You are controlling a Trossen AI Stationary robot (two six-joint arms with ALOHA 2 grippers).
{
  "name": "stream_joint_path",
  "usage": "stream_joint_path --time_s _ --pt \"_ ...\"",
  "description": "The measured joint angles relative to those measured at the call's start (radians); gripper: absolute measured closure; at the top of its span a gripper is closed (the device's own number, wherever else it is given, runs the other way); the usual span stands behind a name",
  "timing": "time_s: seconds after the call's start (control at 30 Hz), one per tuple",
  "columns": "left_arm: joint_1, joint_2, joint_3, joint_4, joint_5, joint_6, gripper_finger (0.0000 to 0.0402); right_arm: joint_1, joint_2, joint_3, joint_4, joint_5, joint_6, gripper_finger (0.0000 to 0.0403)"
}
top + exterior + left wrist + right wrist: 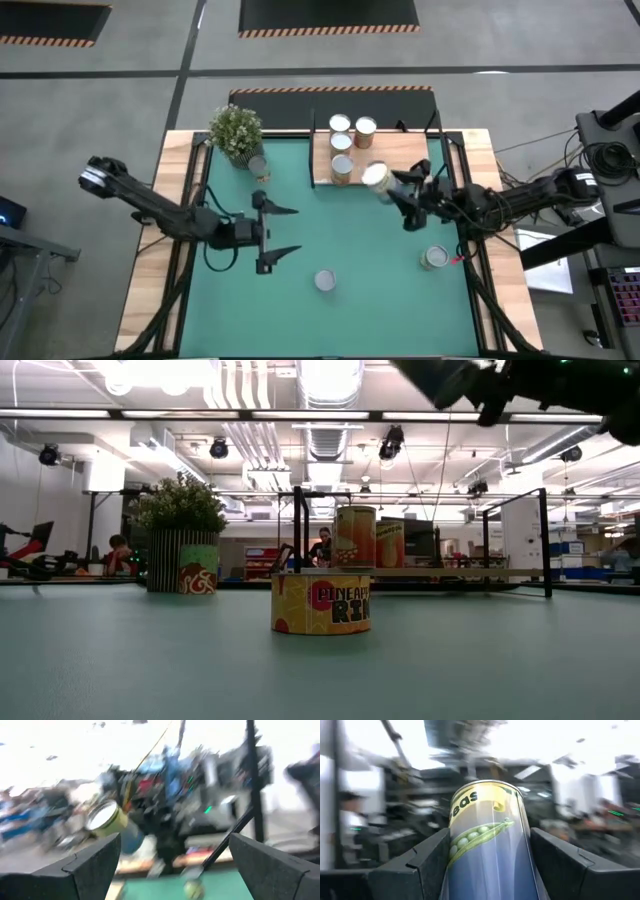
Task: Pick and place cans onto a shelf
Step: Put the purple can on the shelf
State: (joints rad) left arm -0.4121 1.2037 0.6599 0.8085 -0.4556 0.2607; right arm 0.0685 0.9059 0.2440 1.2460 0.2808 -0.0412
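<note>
The right tool [393,190] is clamped on a pea can [487,840], holding it tilted in the air just beside the near right part of the shelf [405,155]; its two fingers [415,865] press the can's sides. The shelf, a light-wood board at the far side of the green mat [330,240], carries four upright cans [340,124] grouped at its left end. Two more cans stand on the mat: a pineapple can [325,280] near the middle front, and another [434,258] toward the right edge, perhaps lying tilted. A further small tin [258,168] seems to sit beside the potted plant [235,130] at the far left. The left tool [283,232] hovers over the mat's left half, fingers wide apart and empty.
</note>
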Motion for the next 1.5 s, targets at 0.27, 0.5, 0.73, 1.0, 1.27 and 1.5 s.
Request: stream_joint_path --time_s 0.27,0.5,0.73,1.0,1.27,1.5 --pt "0.132 0.305 0.039 0.402 0.177 -0.005 0.0049 0.041 0.127 0.038 0.143 -0.152 -0.061 0.0152" --pt "0.183 0.525 0.151 0.612 0.179 0.0 0.0049 0.122 0.227 0.142 0.144 -0.16 -0.219 0.0152" --pt "0.233 0.647 0.173 0.758 0.204 -0.115 0.0049 0.17 0.276 0.203 0.144 -0.158 -0.316 0.0152" --pt "0.25 0.758 0.283 0.761 0.279 -0.162 0.0049 0.17 0.337 0.251 0.144 -0.158 -0.338 0.0152" --pt "0.267 0.793 0.343 0.754 0.294 -0.176 0.0049 0.17 0.37 0.276 0.146 -0.155 -0.338 0.0152" --pt "0.267 0.793 0.345 0.745 0.294 -0.17 0.0088 0.169 0.367 0.27 0.132 -0.145 -0.323 0.015"
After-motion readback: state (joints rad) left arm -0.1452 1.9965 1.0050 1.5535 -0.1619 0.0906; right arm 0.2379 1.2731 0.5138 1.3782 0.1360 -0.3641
